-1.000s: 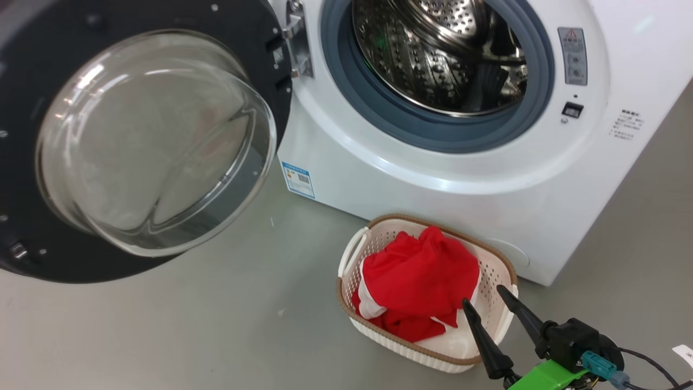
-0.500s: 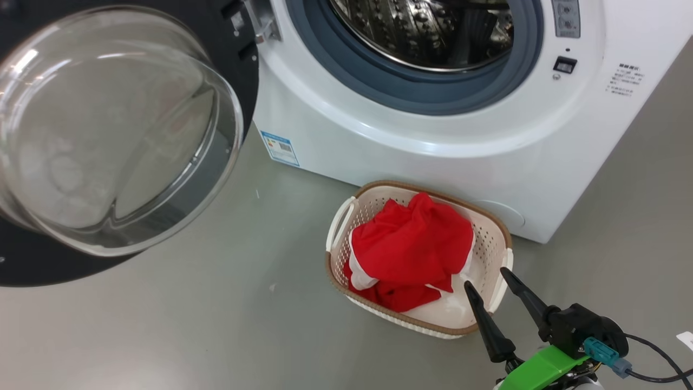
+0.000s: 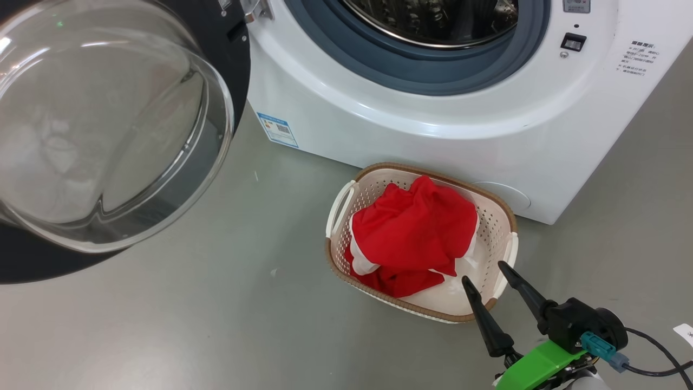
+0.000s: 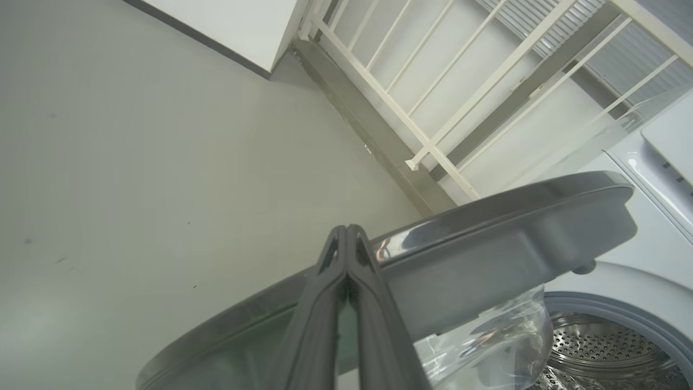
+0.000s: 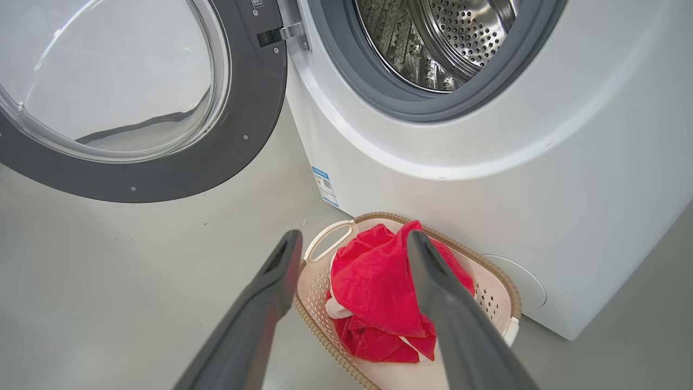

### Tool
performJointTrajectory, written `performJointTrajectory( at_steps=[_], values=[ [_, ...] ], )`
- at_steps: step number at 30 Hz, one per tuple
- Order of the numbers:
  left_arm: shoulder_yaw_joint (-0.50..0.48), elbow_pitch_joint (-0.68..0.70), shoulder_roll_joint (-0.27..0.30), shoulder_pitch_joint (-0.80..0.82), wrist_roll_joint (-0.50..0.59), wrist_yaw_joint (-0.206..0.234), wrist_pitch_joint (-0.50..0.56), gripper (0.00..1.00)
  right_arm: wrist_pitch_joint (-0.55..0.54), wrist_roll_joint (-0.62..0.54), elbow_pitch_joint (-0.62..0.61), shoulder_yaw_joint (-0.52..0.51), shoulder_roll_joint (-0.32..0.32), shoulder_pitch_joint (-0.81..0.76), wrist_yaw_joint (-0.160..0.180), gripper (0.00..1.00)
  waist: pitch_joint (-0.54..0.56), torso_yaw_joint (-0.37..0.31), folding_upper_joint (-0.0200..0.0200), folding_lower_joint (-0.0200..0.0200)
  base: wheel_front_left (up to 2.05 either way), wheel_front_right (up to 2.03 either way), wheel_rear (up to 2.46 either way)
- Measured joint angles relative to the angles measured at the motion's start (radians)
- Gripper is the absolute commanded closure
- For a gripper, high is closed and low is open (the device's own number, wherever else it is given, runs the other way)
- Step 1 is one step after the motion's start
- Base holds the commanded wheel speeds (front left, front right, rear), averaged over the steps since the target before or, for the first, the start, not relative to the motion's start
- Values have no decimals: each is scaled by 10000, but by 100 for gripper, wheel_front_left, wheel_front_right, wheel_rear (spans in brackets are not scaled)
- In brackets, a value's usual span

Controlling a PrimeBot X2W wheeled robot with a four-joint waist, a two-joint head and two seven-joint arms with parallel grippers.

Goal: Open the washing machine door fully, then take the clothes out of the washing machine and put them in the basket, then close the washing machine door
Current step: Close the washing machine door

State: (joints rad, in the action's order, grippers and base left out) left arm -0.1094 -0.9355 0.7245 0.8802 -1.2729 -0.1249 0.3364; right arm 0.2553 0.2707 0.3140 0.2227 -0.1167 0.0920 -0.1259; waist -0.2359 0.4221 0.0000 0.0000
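The washing machine (image 3: 433,124) (image 5: 487,162) stands with its door (image 3: 108,124) (image 5: 162,108) swung wide to the left, and the steel drum (image 5: 433,38) looks bare. Red and white clothes (image 3: 414,235) (image 5: 379,292) lie heaped in the cream basket (image 3: 495,222) (image 5: 501,295) on the floor before the machine. My right gripper (image 3: 484,273) (image 5: 352,238) hovers open and empty at the basket's near right corner. My left gripper (image 4: 346,233) is shut on nothing, its tips beside the outer rim of the door (image 4: 487,238).
Grey floor (image 3: 189,303) spreads left of and before the basket. A blue label sticker (image 3: 278,129) sits low on the washer's front. A white railing (image 4: 433,108) runs beyond the door in the left wrist view.
The head camera has tilted down, so the machine, door and basket slid up the picture. The right gripper stays open by the basket's near corner.
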Motion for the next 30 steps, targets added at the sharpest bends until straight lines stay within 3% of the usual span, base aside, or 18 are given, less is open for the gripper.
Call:
performJointTrajectory(
  at_steps=[30],
  values=[
    [1317, 715, 901, -535, -1212, 12, 1104, 100, 0, -150, -73, -17, -29, 153, 0, 0, 2, -145, 0, 0, 0, 0, 0]
  ],
)
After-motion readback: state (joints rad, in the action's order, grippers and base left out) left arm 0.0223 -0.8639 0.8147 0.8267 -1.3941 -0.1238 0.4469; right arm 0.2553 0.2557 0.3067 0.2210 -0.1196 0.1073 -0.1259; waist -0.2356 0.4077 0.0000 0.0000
